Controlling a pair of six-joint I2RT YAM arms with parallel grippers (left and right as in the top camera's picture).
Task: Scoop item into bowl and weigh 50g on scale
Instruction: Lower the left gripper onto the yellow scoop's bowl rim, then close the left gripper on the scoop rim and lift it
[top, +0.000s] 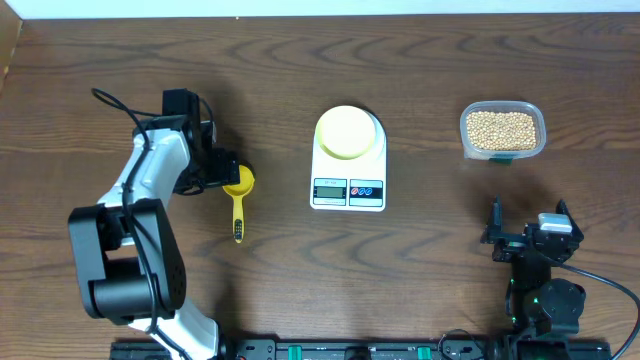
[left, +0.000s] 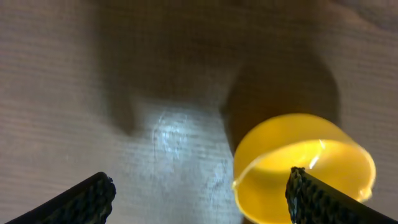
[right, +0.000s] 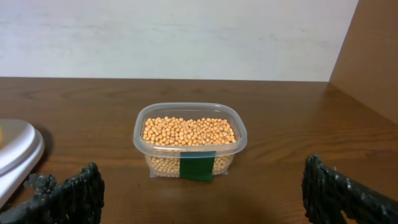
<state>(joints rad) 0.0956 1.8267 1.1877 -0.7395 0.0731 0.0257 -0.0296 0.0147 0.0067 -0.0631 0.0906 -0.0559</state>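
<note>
The pale yellow-green bowl (top: 348, 131) sits on the white scale (top: 348, 188) at the table's middle. Tan beans (top: 502, 127) fill a clear tub (top: 503, 150) at the right; in the right wrist view the beans (right: 189, 130) lie straight ahead. A yellow scoop (top: 239, 190) lies left of the scale, handle toward the front. My left gripper (top: 228, 172) hangs open low over the scoop's cup (left: 292, 158), its right finger (left: 314, 199) in front of the cup, nothing held (left: 199, 194). My right gripper (top: 527, 218) rests open and empty (right: 202, 190), well short of the tub (right: 189, 152).
The scale's edge (right: 17, 152) shows at the left of the right wrist view. A pale wall runs behind the table and a wooden side panel (right: 370, 56) stands at the right. Bare wood lies between scoop, scale and tub.
</note>
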